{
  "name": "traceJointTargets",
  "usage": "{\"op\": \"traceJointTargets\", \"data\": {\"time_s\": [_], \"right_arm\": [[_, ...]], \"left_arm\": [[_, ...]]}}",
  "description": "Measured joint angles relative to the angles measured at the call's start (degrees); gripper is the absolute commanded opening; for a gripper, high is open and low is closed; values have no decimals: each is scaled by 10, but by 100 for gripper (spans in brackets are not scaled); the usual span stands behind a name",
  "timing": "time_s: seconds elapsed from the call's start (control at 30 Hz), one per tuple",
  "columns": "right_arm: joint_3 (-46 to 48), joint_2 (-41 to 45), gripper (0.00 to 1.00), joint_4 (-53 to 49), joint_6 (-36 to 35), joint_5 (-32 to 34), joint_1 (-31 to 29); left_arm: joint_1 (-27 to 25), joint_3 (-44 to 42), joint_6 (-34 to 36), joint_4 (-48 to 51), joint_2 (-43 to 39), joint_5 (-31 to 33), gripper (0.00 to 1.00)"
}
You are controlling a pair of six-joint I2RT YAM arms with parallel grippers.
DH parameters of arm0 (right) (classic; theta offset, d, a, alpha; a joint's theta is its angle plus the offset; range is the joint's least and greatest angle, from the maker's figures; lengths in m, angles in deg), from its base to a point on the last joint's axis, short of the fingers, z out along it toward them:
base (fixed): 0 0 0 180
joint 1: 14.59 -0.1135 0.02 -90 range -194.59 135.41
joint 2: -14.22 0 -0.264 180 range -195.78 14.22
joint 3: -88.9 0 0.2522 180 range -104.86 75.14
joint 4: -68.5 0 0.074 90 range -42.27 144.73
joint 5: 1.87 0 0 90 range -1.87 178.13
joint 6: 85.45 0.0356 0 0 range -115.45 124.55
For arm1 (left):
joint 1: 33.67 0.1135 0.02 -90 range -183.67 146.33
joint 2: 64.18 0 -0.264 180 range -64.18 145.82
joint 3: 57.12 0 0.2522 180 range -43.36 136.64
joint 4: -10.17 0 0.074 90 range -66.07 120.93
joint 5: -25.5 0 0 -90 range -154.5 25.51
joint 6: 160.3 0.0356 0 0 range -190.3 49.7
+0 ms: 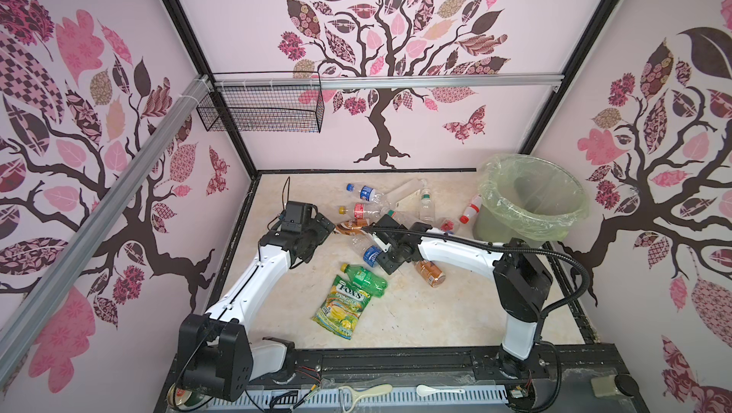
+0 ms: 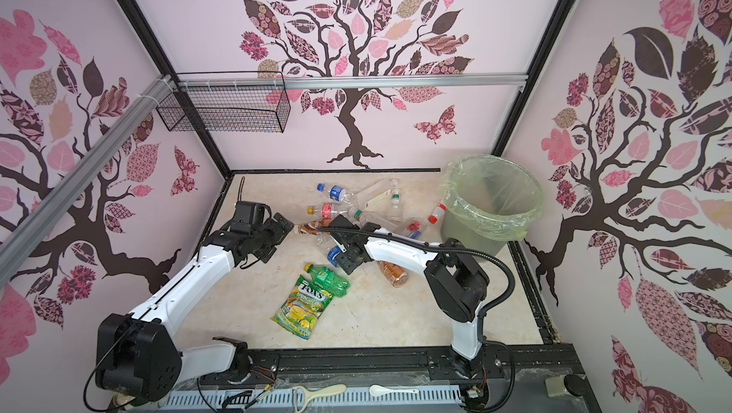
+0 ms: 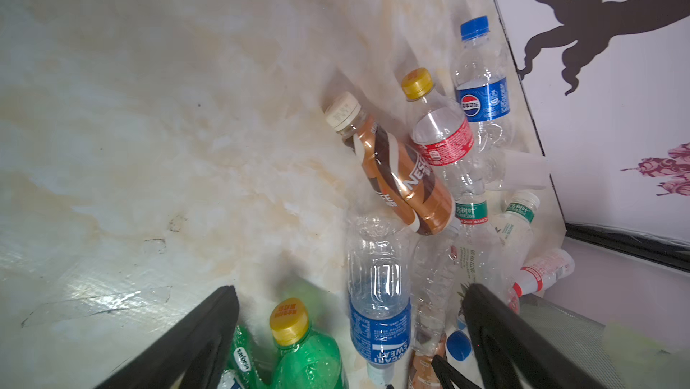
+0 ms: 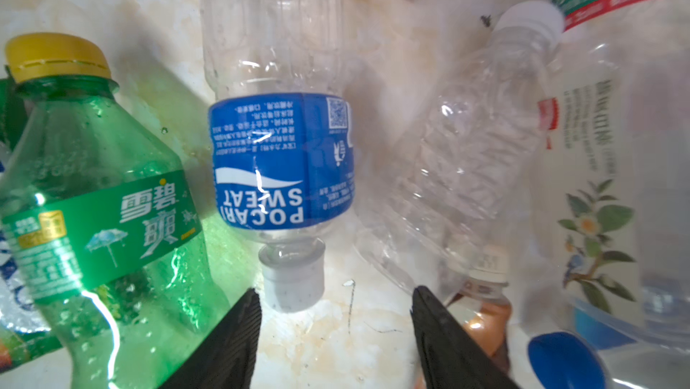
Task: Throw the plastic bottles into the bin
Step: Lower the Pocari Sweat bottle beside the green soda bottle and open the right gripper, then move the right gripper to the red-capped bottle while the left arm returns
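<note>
since the right hand (image 4: 336,294) hangs partly open and empty just short of the cap of the pocari bottle (image 4: 280,159) on the counter (image 4: 336,335), push on to the labelled body before closing, as the neck may slip. the left hand (image 3: 349,290) gapes wide, empty; the bin (image 1: 495,201) stands back-right.

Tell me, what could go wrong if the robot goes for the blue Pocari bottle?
The right tool stands open at the Pocari bottle, by its small white cap; a grip there might slip. The green bottle and a clear crumpled bottle lie close on either side, so the tool could knock them. The bin stands far off in the corner; a loose bottle could drop on the way.
</note>
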Motion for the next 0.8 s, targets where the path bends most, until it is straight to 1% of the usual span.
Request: {"op": "traceJointTargets", "data": {"time_s": [0.13, 0.2, 0.37, 0.43, 0.53, 0.57, 0.67, 0.8], "right_arm": [[-12, 39, 85, -19, 7, 25, 0], [-23, 56, 99, -26, 14, 38, 1], [-56, 89, 99, -39, 39, 85, 23], [-82, 92, 99, -49, 61, 106, 54], [-139, 83, 99, -77, 108, 153, 120], [-163, 75, 99, -91, 123, 172, 136], [-273, 12, 99, -139, 177, 229, 185], [-384, -78, 99, -205, 252, 242, 223]], "left_arm": [[-21, 41, 3, -7, 15, 7, 98], [-29, 64, 5, -13, 21, 10, 99], [-33, 108, 12, -40, 42, 7, 99], [-37, 127, 14, -55, 57, 2, 98], [-51, 157, 13, -74, 87, -8, 98], [-56, 165, 12, -79, 95, -10, 98], [-76, 196, -1, -96, 128, -17, 99], [-103, 235, -2, -100, 170, -26, 98]]}}
